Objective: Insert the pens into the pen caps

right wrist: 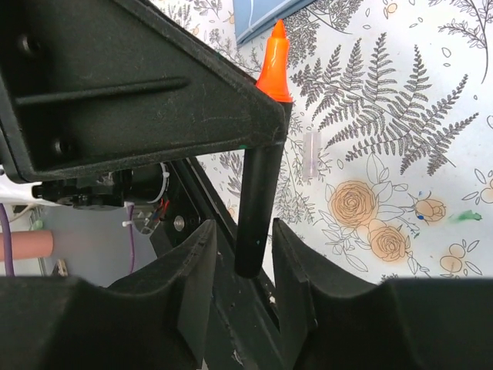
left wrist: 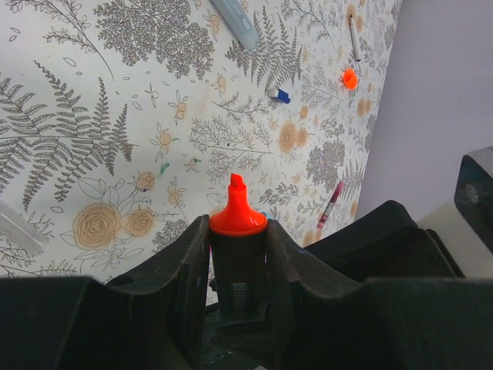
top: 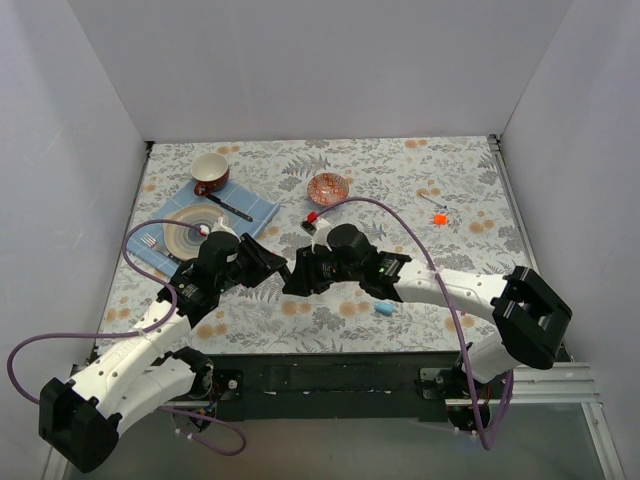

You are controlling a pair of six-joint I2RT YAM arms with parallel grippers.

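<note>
My left gripper point(top: 272, 264) point(left wrist: 238, 231) is shut on the stubby black marker point(left wrist: 237, 266), whose orange tip point(left wrist: 236, 210) sticks out past the fingers. My right gripper point(top: 299, 276) point(right wrist: 243, 248) is open. Its jaws stand either side of the marker's rear end point(right wrist: 256, 208) with a gap on each side. The orange cap point(top: 440, 218) point(left wrist: 350, 78) lies far right on the table. The tiny dark blue cap point(left wrist: 279, 95), a light blue pen point(left wrist: 235, 21) and the magenta-red pen point(left wrist: 330, 204) lie on the cloth. A light blue piece point(top: 385, 309) lies near the right arm.
A blue napkin point(top: 262, 209) with a plate point(top: 178, 238), a cup point(top: 210, 172) and dark cutlery point(top: 230, 208) sits at the left. A red patterned bowl point(top: 328, 188) stands at mid back. A thin white pen point(top: 432, 203) point(left wrist: 354, 37) lies by the orange cap. A clear cap point(right wrist: 311, 154) lies on the cloth.
</note>
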